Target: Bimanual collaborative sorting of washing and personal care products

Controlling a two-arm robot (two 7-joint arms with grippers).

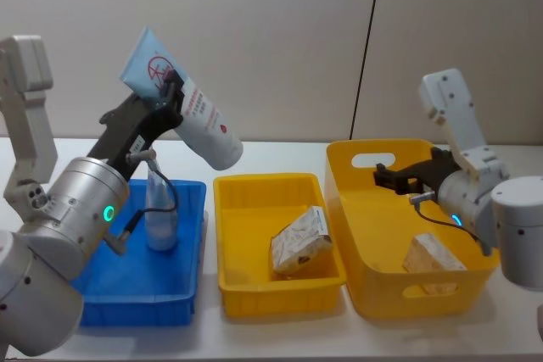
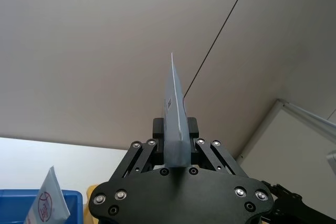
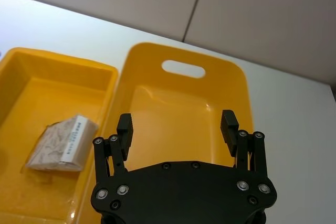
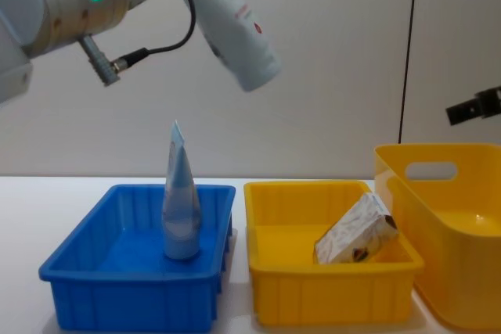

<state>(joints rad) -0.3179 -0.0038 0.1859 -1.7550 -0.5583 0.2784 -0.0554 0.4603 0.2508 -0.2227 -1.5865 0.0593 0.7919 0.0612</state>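
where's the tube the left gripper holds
Head view, left side: the held tube hangs tilted in the left gripper, high above the blue bin's right edge.

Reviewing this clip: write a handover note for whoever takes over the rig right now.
Left gripper: jaws shut on the held tube near its crimped end, raised high and tilted cap-down.
Right gripper: jaws open, empty, hovering over the large yellow basket.
Done: the second tube stands upright in the blue bin. One carton leans in the small yellow bin, and the other carton lies in the large yellow basket.
Left: pass the held tube to the right gripper, probably for the large yellow basket.
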